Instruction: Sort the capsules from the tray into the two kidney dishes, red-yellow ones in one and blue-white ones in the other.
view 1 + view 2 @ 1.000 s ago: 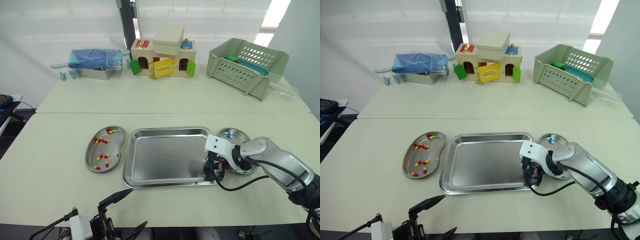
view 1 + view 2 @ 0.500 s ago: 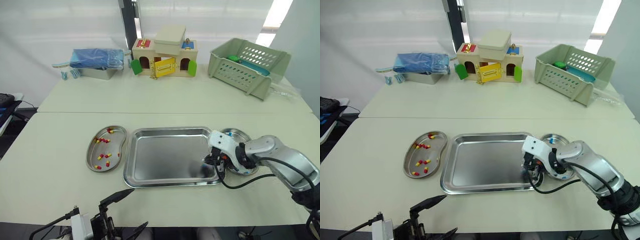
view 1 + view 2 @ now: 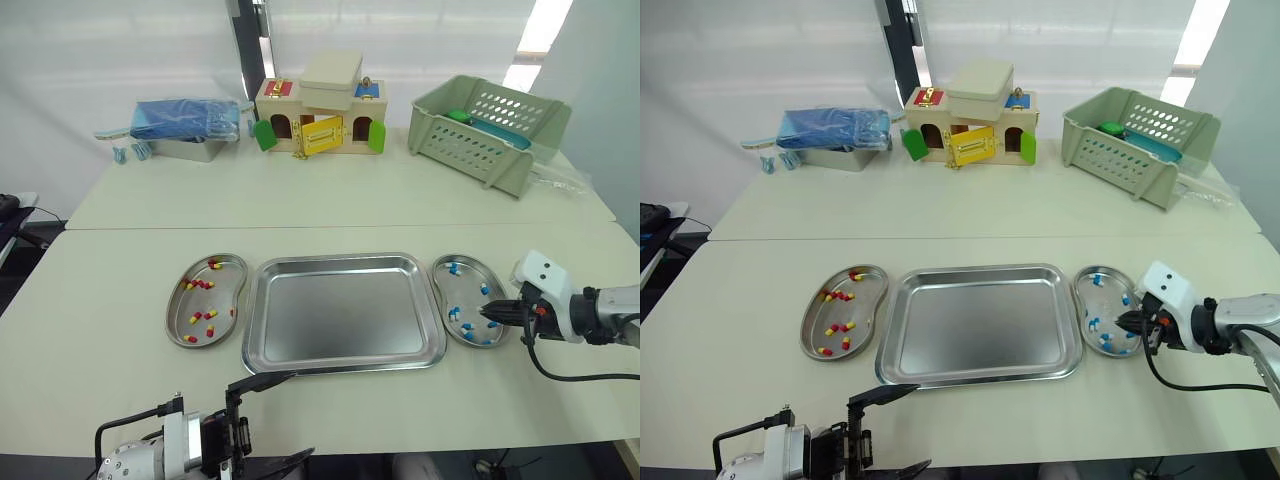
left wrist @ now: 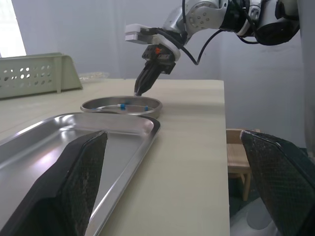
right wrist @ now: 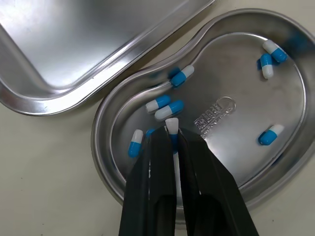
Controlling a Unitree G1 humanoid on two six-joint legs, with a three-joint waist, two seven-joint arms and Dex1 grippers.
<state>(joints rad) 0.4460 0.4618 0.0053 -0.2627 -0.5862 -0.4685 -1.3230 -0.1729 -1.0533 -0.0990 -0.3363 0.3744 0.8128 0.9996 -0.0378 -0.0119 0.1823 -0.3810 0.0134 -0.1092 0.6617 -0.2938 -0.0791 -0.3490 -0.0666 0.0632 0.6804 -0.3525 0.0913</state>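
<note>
Blue-and-white capsule [image 5: 171, 125] is pinched in the right tool [image 3: 489, 313], black fingers clamped on it, tip low over the right-hand steel kidney dish [image 3: 466, 296]. More blue-white capsules [image 5: 169, 110] lie scattered in that dish. Just beside it sits the rectangular steel tray [image 3: 340, 312], and on the tray's other side the left-hand steel kidney dish [image 3: 226, 300] holds the red-yellow capsules [image 3: 205, 316]. Left tool [image 4: 172, 137] hangs low at the near edge of the pale cream counter [image 3: 110, 300], fingers spread wide apart. Past a seam, a second counter [image 3: 330, 190] carries a blue wrapped bundle on a metal tin [image 3: 185, 118], a wooden toy house with coloured doors [image 3: 315, 110] and a pale green perforated basket [image 3: 490, 130]. White curtain [image 3: 130, 50] behind, dark post [image 3: 245, 40] in front of it.
</note>
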